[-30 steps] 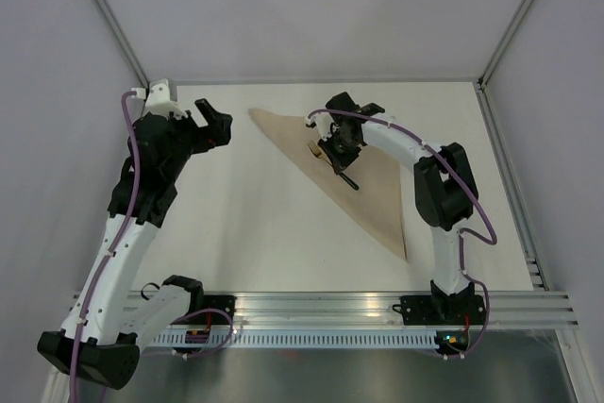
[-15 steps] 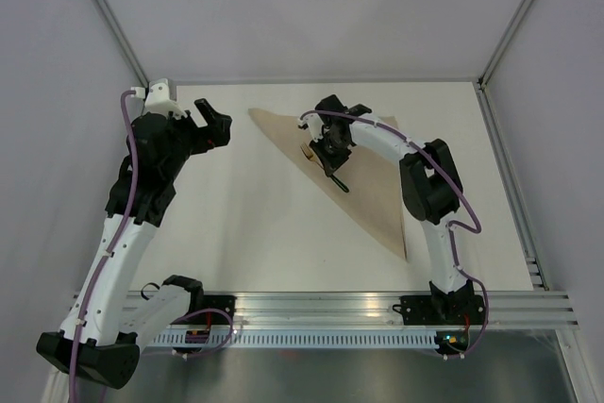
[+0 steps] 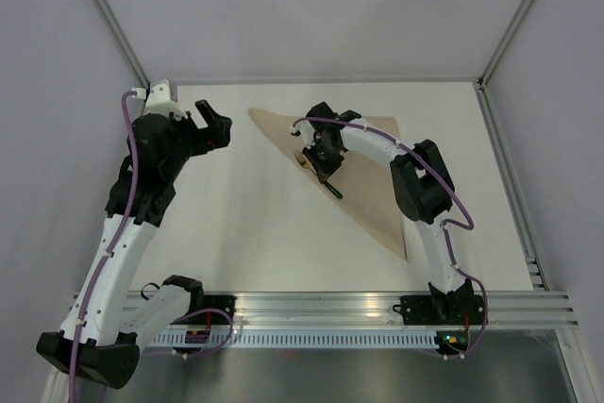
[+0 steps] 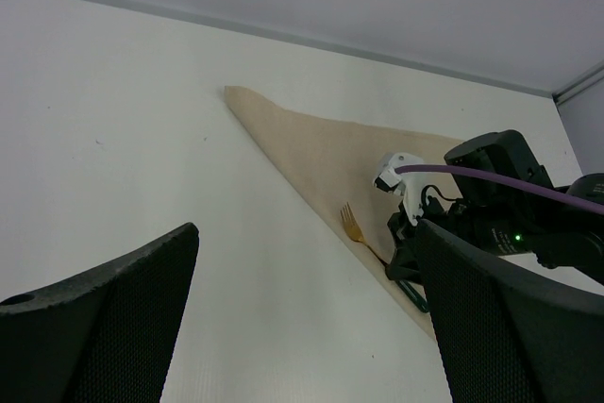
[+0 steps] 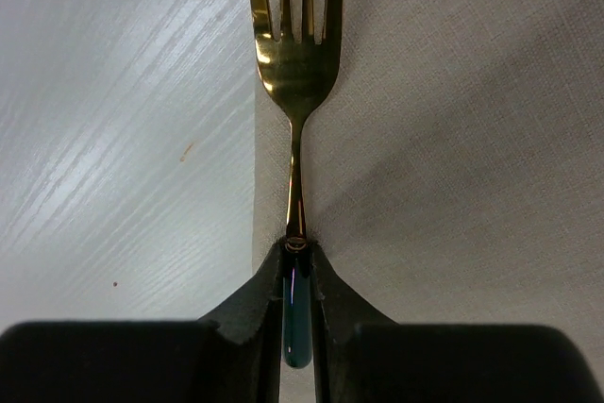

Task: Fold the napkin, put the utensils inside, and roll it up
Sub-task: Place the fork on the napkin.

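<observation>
The beige napkin (image 3: 376, 184) lies folded into a triangle at the back of the table, its long edge running from far left to near right. My right gripper (image 3: 326, 163) is shut on the dark green handle of the fork (image 5: 294, 73), right at that long edge. The gold tines (image 3: 304, 159) point away from the gripper and lie low over the cloth, just inside its edge. In the right wrist view the napkin (image 5: 453, 139) fills the right side. My left gripper (image 3: 213, 125) hangs open over bare table to the left, apart from the cloth, with the fork (image 4: 353, 226) in its view.
White walls and metal frame posts (image 3: 111, 16) close in the table on the left, back and right. An aluminium rail (image 3: 311, 304) with both arm bases runs along the near edge. The white tabletop (image 3: 255, 224) spreads left of the napkin.
My right gripper has carried the fork leftward across the napkin to its long diagonal edge. The left arm has not moved.
</observation>
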### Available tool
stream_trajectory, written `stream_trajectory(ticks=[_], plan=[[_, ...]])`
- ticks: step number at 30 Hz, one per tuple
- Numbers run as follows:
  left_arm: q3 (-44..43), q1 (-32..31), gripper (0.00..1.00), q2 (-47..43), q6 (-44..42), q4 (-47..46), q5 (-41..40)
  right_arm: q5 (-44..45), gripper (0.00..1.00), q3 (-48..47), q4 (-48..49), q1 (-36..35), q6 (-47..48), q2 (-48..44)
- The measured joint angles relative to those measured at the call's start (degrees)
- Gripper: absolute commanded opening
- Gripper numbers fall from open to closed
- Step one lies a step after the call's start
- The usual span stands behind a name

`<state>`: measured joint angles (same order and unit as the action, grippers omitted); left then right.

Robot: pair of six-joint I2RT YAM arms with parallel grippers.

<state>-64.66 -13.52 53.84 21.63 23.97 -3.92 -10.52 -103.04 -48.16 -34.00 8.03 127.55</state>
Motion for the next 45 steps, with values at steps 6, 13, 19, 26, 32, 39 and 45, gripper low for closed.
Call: stream_trajectory(ticks=[6,13,19,26,32,39,45], plan=[[0.0,0.0,1.0,0.0,0.0,0.0,0.0,0.33,0.0,0.02,0.61,0.11,-0.79,1.2],[0.0,0.0,1.0,0.02,-0.02,0.0,-0.02,0.48,0.01,0.02,0.9,0.09,-1.22,1.33],[0.0,0.0,1.0,0.11,-0.02,0.0,-0.02,0.81,0.0,0.02,1.07,0.09,-1.73,1.33],[0.0,0.0,1.0,0.33,-0.02,0.0,-0.02,1.36,0.0,0.02,1.51,0.09,-2.12,1.33],[0.0,0.0,1.0,0.74,-0.02,0.02,0.0,1.55,0.0,0.04,1.9,0.09,-2.27,1.33],[0.0,0.0,1.0,0.79,-0.02,0.02,0.0,1.62,0.01,0.39,2.34,0.09,-2.32,1.33],[0.0,0.0,1.0,0.79,-0.02,0.0,0.0,1.62,0.04,0.57,2.56,0.09,-2.43,1.31]])
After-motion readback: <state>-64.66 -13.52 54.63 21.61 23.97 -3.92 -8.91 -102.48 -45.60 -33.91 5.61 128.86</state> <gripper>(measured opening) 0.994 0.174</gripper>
